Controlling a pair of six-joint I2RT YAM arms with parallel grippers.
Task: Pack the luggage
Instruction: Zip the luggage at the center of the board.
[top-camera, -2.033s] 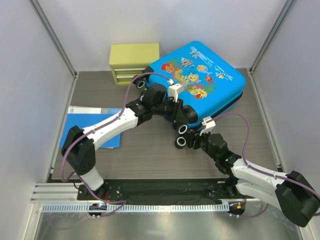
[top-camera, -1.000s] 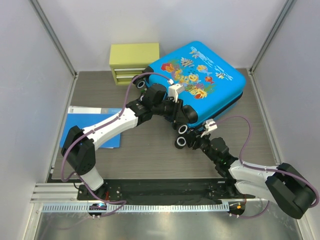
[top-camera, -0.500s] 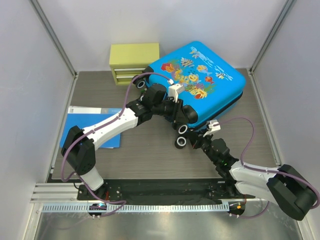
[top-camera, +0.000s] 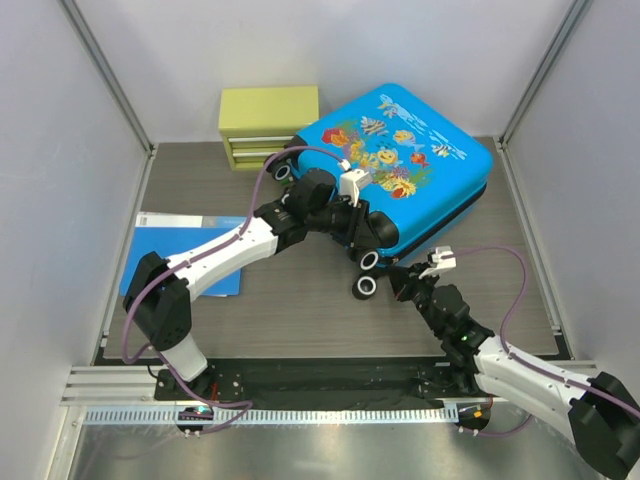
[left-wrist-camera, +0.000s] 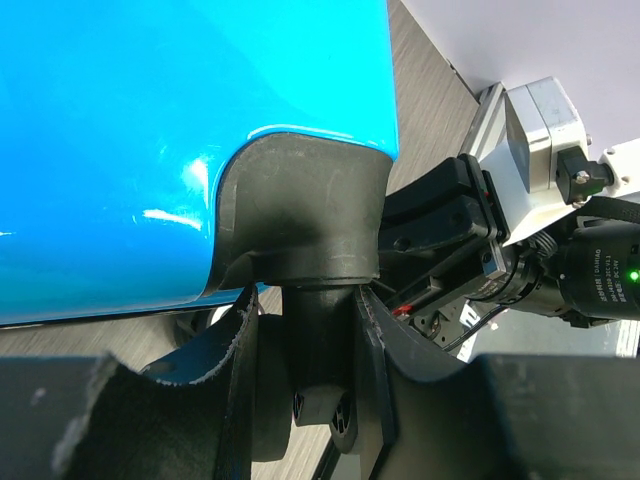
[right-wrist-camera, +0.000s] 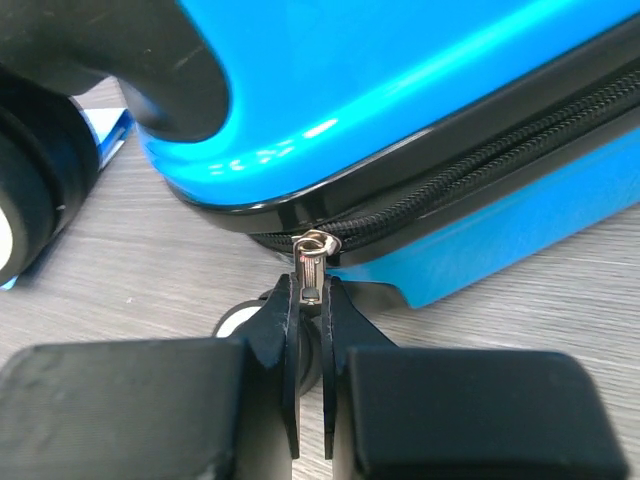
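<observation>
**Two grippers hold a closed blue suitcase, one at a wheel mount, one at the zip pull**

Seen from above, the luggage (top-camera: 420, 150) lies flat and closed on the far right part of a grey wood-grain tabletop (top-camera: 300, 310). It is turned on a diagonal, with its fish-and-coral shell facing up. Two black wheels (top-camera: 366, 273) at its near corner point toward the arms.

The left gripper (left-wrist-camera: 305, 345) reaches in from the left. It is clenched around the stem of a black wheel mount (left-wrist-camera: 300, 200) under the blue shell, with a finger pressed against each side.

The right gripper (right-wrist-camera: 308, 300) comes in low from the near right. Its fingers are pinched tight on the small silver zip pull (right-wrist-camera: 308, 262), which hangs at the corner end of the black zip (right-wrist-camera: 470, 170) running between the two blue halves.

A yellow-green drawer box (top-camera: 268, 125) stands at the back of the tabletop, just left of the luggage. A flat blue folder (top-camera: 195, 240) lies well apart on the left, partly under the left arm
</observation>
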